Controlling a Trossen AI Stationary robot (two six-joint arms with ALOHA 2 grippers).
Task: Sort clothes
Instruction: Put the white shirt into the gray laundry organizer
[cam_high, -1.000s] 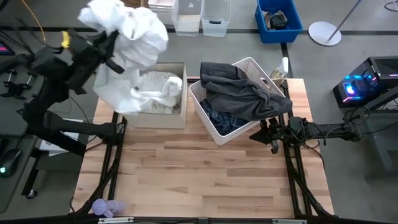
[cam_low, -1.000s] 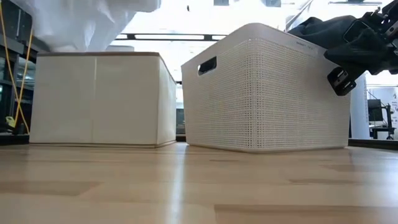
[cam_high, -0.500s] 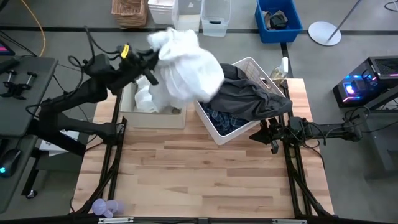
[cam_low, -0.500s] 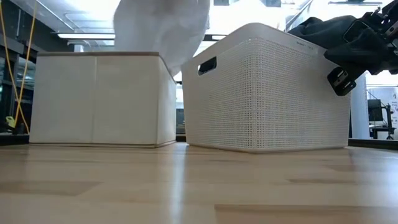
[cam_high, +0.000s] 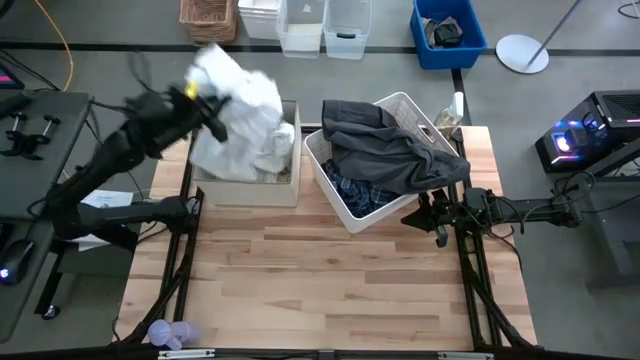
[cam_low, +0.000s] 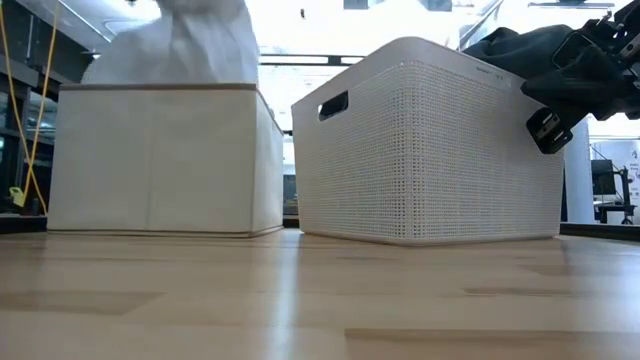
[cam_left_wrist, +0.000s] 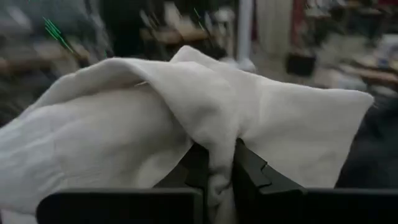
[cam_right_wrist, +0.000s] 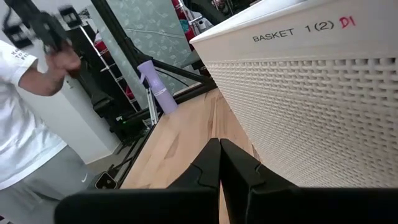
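My left gripper (cam_high: 212, 104) is shut on a white garment (cam_high: 243, 118) above the beige fabric bin (cam_high: 246, 190). The garment's lower part hangs into the bin, and it shows above the bin's rim in the low view (cam_low: 180, 45). A dark grey garment (cam_high: 400, 150) lies draped over the white plastic basket (cam_high: 345, 215), and a blue-white plaid shirt (cam_high: 360, 195) lies under it. My right gripper (cam_high: 440, 222) is shut and empty, low beside the basket's near right corner. The dark green garment is not in view. My left gripper pinches a bunched fold of the white garment (cam_left_wrist: 214, 146) between its two fingers, several layers gathered together. The cloth billows slack over and around the fingers. Its lower part hangs down into the beige bin.
The bin and the basket stand side by side on the far half of the wooden table (cam_high: 320, 290). A purple thing (cam_high: 165, 333) lies at the near left corner. A person in a white shirt (cam_right_wrist: 25, 130) stands beyond the table's edge in the right wrist view.
My left gripper has swung the white garment from high at the bin's left toward the basket, then back over the bin and down. The garment, lifted clear before, now hangs with its lower part in the bin.
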